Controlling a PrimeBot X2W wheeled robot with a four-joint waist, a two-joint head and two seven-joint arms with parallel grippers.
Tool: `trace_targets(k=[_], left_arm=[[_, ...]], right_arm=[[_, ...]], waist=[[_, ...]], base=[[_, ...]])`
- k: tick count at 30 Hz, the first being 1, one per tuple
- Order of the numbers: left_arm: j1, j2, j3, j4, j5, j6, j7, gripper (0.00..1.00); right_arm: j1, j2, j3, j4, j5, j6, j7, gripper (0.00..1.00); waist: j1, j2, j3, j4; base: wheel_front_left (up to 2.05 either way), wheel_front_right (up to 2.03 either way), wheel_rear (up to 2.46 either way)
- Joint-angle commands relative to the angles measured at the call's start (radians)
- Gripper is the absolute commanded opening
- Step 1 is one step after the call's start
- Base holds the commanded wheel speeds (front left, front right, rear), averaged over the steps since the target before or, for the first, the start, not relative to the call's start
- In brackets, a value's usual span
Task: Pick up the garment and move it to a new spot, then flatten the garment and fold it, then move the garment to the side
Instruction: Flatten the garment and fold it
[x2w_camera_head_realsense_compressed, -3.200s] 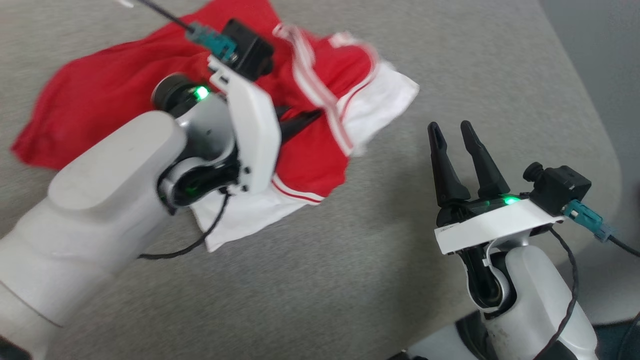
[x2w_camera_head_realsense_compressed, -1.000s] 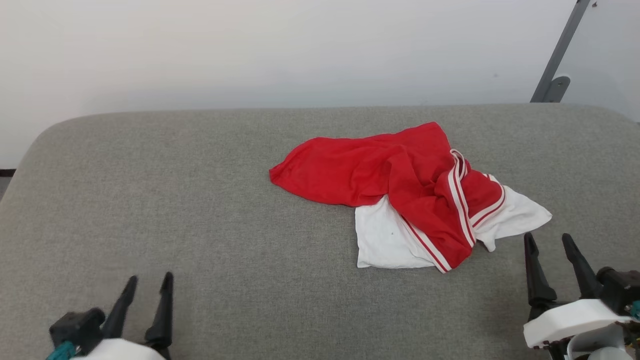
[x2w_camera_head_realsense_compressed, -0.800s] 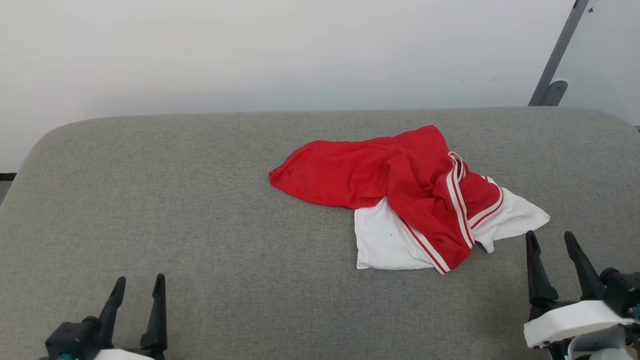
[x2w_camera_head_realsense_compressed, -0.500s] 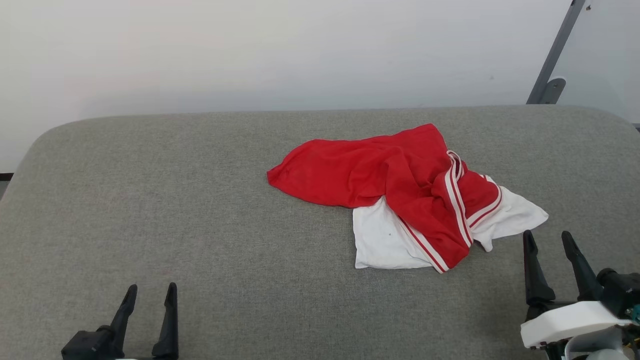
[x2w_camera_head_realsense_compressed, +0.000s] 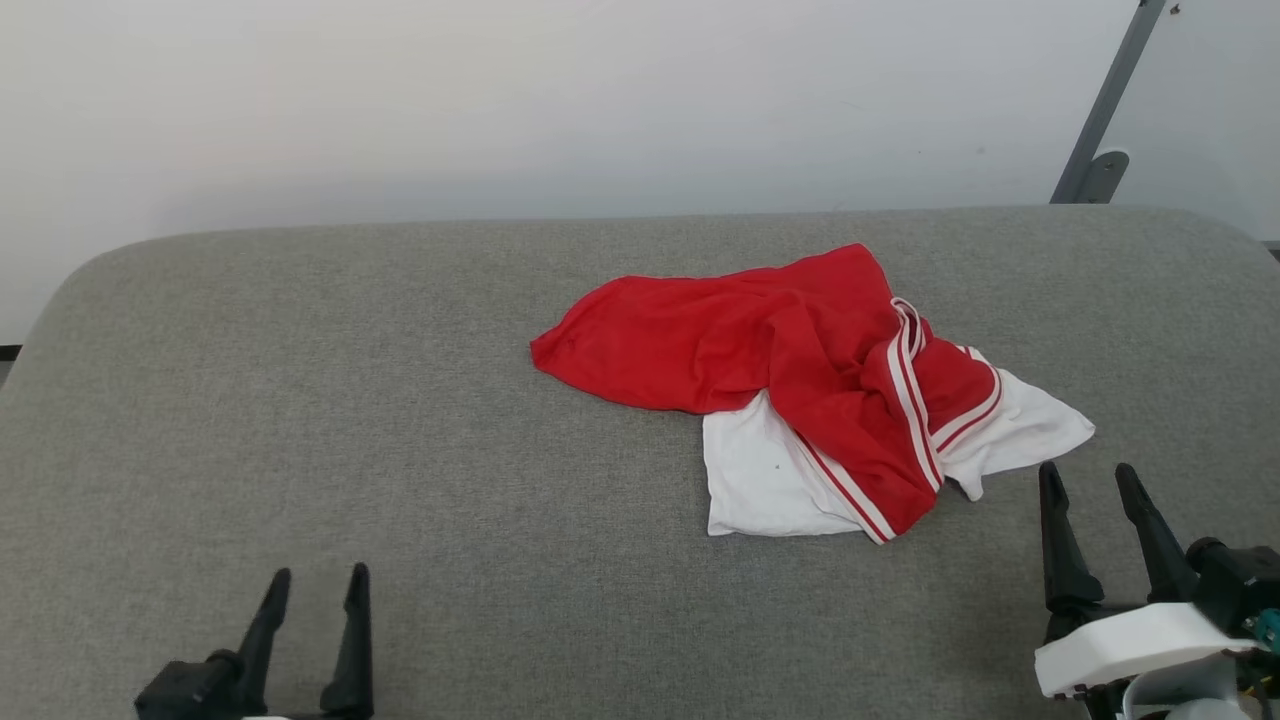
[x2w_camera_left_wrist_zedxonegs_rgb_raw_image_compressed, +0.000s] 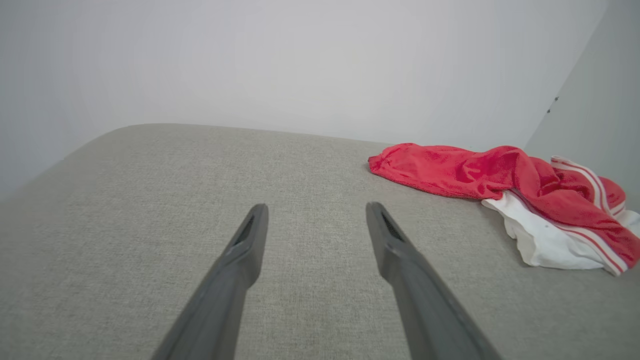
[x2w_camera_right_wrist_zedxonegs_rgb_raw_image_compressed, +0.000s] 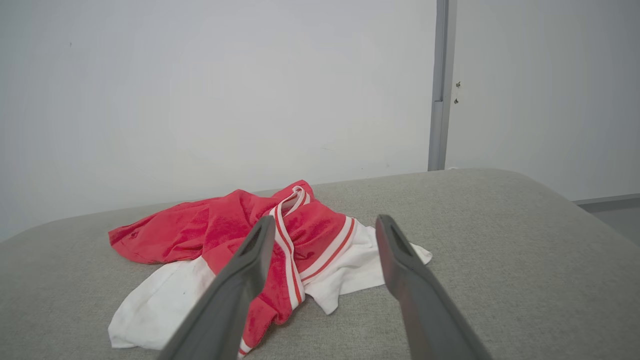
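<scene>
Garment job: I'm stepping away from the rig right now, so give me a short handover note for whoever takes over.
Left gripper: open, empty, at the near left, well clear of the garment.
Right gripper: open, empty, fingertips just short of its near right edge.
Garment: crumpled heap right of centre on the grey padded surface, red body bunched over white parts.
Done: not flattened or folded; whether the first move is done cannot be told.
Left: flatten, fold, move aside.
</scene>
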Motion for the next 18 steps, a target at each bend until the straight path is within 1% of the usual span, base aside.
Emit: trace_targets(k=[1, 3, 6, 9, 10, 12, 13, 16, 18], left_arm=[[-0.007, 0.009, -0.013, 0.004, -0.009, -0.002, -0.002, 1.00], [-0.028, 0.019, -0.031, 0.001, -0.027, -0.002, -0.002, 1.00], [-0.081, 0.060, -0.079, -0.004, -0.039, -0.002, -0.002, 1.00], [-0.173, 0.125, -0.167, -0.004, -0.058, -0.001, -0.002, 1.00], [-0.173, 0.125, -0.167, -0.004, -0.058, -0.001, -0.002, 1.00], [-0.259, 0.177, -0.241, 0.007, -0.073, -0.001, 0.004, 1.00], [-0.305, 0.193, -0.275, 0.017, -0.094, -0.001, 0.022, 1.00], [-0.452, 0.244, -0.400, 0.043, -0.175, -0.001, 0.149, 1.00], [-0.530, 0.273, -0.487, 0.064, -0.290, 0.000, 0.289, 1.00]], right_arm=[[-0.005, 0.004, 0.002, -0.001, -0.006, 0.000, -0.005, 1.00], [-0.014, 0.007, 0.005, -0.003, -0.006, 0.000, -0.005, 1.00], [-0.026, 0.012, 0.008, -0.009, -0.006, 0.000, -0.005, 1.00], [-0.039, 0.017, 0.009, -0.018, -0.002, 0.000, -0.005, 1.00], [-0.039, 0.017, 0.009, -0.018, -0.002, 0.000, -0.005, 1.00], [-0.053, 0.022, 0.008, -0.021, 0.002, 0.000, -0.005, 1.00], [-0.059, 0.024, 0.004, -0.023, 0.003, 0.000, -0.005, 1.00], [-0.085, 0.036, 0.002, -0.031, 0.010, 0.000, -0.005, 1.00], [-0.105, 0.046, 0.009, -0.034, 0.014, 0.000, -0.005, 1.00]], waist=[[0.0000, -0.0001, 0.002, -0.003], [0.0000, -0.0001, 0.008, -0.009], [0.0000, -0.0001, 0.027, -0.019], [0.0000, -0.0001, 0.049, -0.032], [0.0000, -0.0001, 0.049, -0.032], [0.0000, -0.0001, 0.067, -0.044], [0.0000, -0.0001, 0.077, -0.050], [0.0000, -0.0001, 0.121, -0.078], [0.0000, -0.0001, 0.158, -0.105]], base=[[0.00, 0.00, 0.00], [0.00, 0.00, 0.00], [0.00, 0.00, 0.00], [0.00, 0.00, 0.00], [0.00, 0.00, 0.00], [0.00, 0.00, 0.00], [0.00, 0.00, 0.00], [0.00, 0.00, 0.00], [0.00, 0.00, 0.00]])
